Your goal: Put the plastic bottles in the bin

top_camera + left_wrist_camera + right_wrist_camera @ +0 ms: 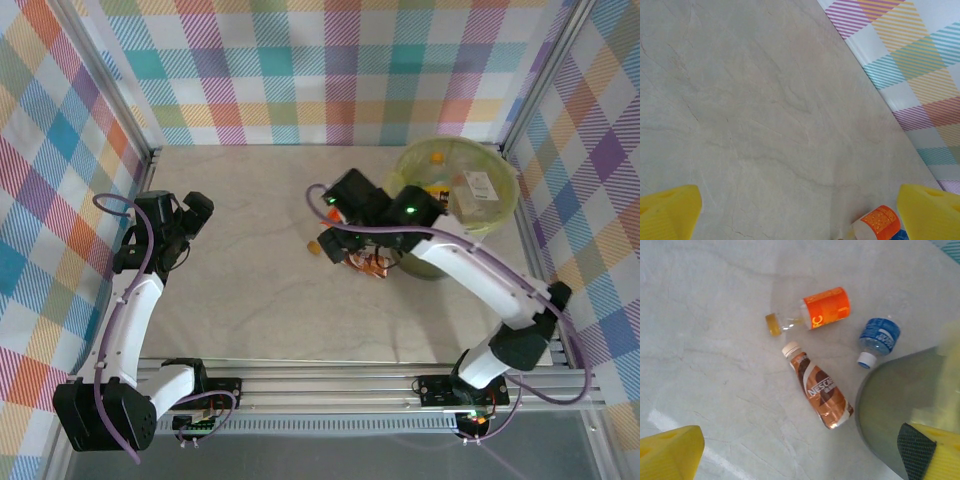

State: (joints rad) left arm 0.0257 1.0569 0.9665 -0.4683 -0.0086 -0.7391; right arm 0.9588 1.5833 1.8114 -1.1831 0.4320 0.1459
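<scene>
Three plastic bottles lie on the table beside the bin (900, 410). They are an orange-labelled one (825, 314), a blue-labelled one (879, 337) and a brown one (821, 392). My right gripper (800, 460) hangs open above them with nothing between its yellow fingers (670, 452). From above, the right gripper (345, 238) covers most of the bottles; the brown bottle (372, 265) and a yellow cap (313, 247) stick out. The bin (505, 170) holds several bottles. My left gripper (190, 215) is open and empty at the left. The orange-labelled bottle (877, 222) shows far from the left gripper (800, 215).
Checked walls close the table at the left, back and right. The bin stands in the back right corner near the frame post (520, 125). Bare marbled tabletop (250, 290) stretches between the two arms.
</scene>
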